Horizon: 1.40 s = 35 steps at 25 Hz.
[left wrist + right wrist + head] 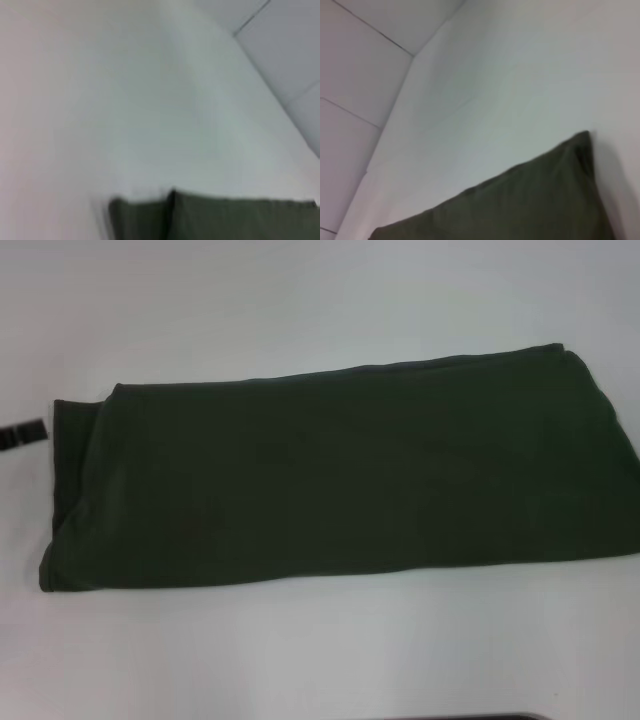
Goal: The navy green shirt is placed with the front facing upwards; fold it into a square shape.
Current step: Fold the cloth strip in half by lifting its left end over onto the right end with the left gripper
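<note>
The navy green shirt (340,475) lies on the white table (300,640), folded into a long band running from the left to the right edge of the head view. No lettering or collar shows. One end of the shirt (220,220) appears in the left wrist view, and a folded corner of the shirt (530,200) in the right wrist view. The tip of the left gripper shows in the head view.
The black tip of the left gripper pokes in at the left edge of the head view, beside the shirt's left end. Beyond the table's edge lies a tiled floor (355,75). A dark strip (470,717) shows at the bottom edge of the head view.
</note>
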Each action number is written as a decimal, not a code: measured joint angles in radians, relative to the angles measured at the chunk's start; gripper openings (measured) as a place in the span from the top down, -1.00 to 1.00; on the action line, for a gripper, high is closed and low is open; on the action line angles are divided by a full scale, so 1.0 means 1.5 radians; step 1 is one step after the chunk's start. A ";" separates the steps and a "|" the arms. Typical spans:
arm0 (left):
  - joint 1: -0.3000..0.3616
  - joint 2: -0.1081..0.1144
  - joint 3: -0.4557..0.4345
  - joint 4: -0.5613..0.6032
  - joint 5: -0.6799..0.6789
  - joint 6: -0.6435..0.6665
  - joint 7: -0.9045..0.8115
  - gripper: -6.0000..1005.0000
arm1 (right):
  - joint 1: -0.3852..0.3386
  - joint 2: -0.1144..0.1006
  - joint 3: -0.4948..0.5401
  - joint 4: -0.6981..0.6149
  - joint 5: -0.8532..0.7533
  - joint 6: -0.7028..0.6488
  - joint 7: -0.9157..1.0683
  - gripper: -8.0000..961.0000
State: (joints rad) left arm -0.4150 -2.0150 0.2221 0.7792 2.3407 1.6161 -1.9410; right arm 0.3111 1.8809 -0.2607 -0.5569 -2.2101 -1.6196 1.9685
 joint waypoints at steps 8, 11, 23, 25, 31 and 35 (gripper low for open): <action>-0.053 0.004 0.017 -0.038 0.000 -0.071 0.019 -0.38 | 0.031 -0.008 0.000 0.000 -0.001 0.010 0.031 -0.44; -0.060 0.004 0.020 -0.037 -0.004 -0.078 0.020 -0.44 | 0.040 -0.012 -0.001 0.000 -0.002 0.014 0.043 -0.56; -0.064 0.003 0.058 -0.034 -0.005 -0.097 0.022 -0.76 | 0.054 -0.009 -0.010 -0.010 -0.006 0.038 0.058 -0.55; -0.064 0.003 0.071 -0.034 -0.005 -0.098 0.022 -0.75 | 0.054 -0.008 -0.016 -0.010 -0.006 0.040 0.058 -0.55; -0.074 -0.001 0.105 -0.033 -0.005 -0.103 0.022 -0.74 | 0.051 -0.006 -0.022 -0.009 -0.006 0.043 0.059 -0.55; -0.080 -0.006 0.139 -0.035 -0.003 -0.124 0.019 -0.74 | 0.051 -0.006 -0.023 -0.007 -0.006 0.042 0.060 -0.55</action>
State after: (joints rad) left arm -0.5354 -2.0247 0.4309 0.7263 2.3363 1.4296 -1.9120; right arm 0.3880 1.8727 -0.2946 -0.5670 -2.2197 -1.5568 2.0585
